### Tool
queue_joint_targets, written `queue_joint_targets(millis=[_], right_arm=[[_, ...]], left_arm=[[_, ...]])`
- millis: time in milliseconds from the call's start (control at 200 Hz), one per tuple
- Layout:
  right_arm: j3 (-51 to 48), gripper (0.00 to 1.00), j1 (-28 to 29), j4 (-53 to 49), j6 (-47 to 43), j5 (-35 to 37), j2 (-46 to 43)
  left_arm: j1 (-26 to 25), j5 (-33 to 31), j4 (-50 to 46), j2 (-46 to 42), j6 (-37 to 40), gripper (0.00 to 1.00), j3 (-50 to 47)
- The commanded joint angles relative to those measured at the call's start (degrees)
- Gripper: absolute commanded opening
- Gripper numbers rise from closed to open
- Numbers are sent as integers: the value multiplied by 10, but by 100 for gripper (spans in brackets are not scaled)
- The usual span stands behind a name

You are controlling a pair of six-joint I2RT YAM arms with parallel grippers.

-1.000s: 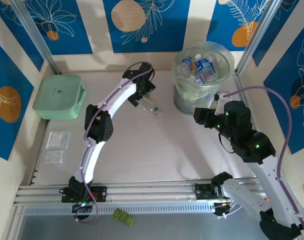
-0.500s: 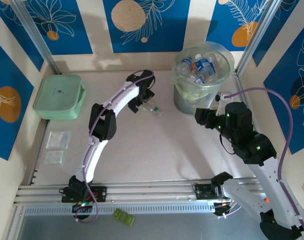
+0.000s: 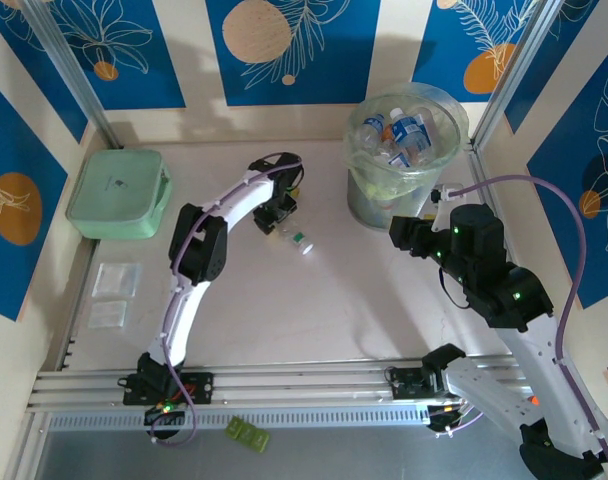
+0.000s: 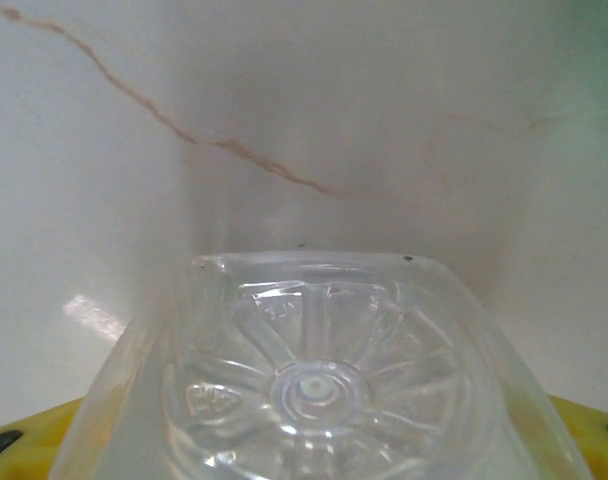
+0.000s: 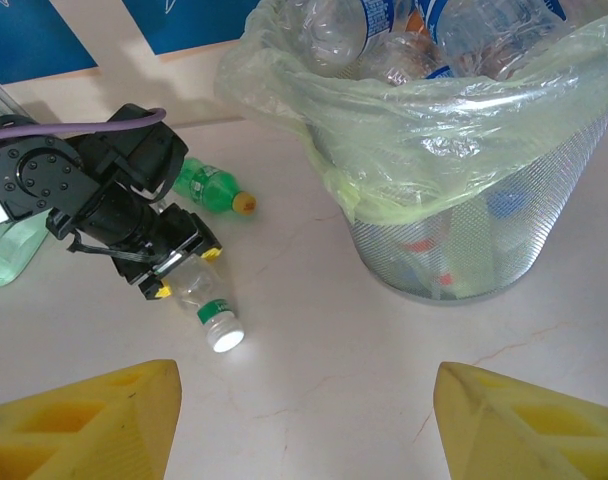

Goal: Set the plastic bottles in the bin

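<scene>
On the pale marbled desk, left of the tall round translucent bin lined with a greenish plastic bag, a small clear plastic bottle lying on its side. White cap and green neck band at the end nearer the bin. No label to be seen, walls faintly crumpled. From the left wrist camera, the moulded base with its radiating ribs seen end-on. Left pincer closing on that base end, yellow pads on either side, the bottle resting on the desk. Heaped inside the bin to the rim, more crushed bottles, mostly clear, some with blue labels. Farther left of the bin, beyond the left arm, a green bottle with an orange cap. Right pincer released just in front of the bin, yellow fingertips wide apart, nothing between them.
</scene>
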Motion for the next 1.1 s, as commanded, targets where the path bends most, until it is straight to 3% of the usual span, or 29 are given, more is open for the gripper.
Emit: queue_joint_targets(millis=[0,210,310,405,540,725,825,920,1090], right_arm=[[13,68,-2,-10,12,-11,-6],[22,69,0,-8,15,-90,-5],[25,70,2,-6,30,-124,-2],[19,71,4,21,-1,-259,-5],[13,72,6,45,36,-314,7],[4,75,0,92,98,-412,32],[-8,79,-11,128,133,-451,35],[-27,82,-24,161,158,-486,39],[-27,85,-48,162,168,-500,53]], left_arm=[[6,9,6,-58,10,54,-31],[4,31,52,-162,63,48,-109],[-3,62,149,-248,113,46,-195],[-6,137,353,-349,155,44,-331],[-6,277,642,-441,137,44,-486],[-15,424,1097,-433,-41,45,-583],[-30,442,1288,-397,-140,43,-590],[-41,448,1335,-388,-169,42,-586],[-63,471,1287,-428,-111,42,-582]])
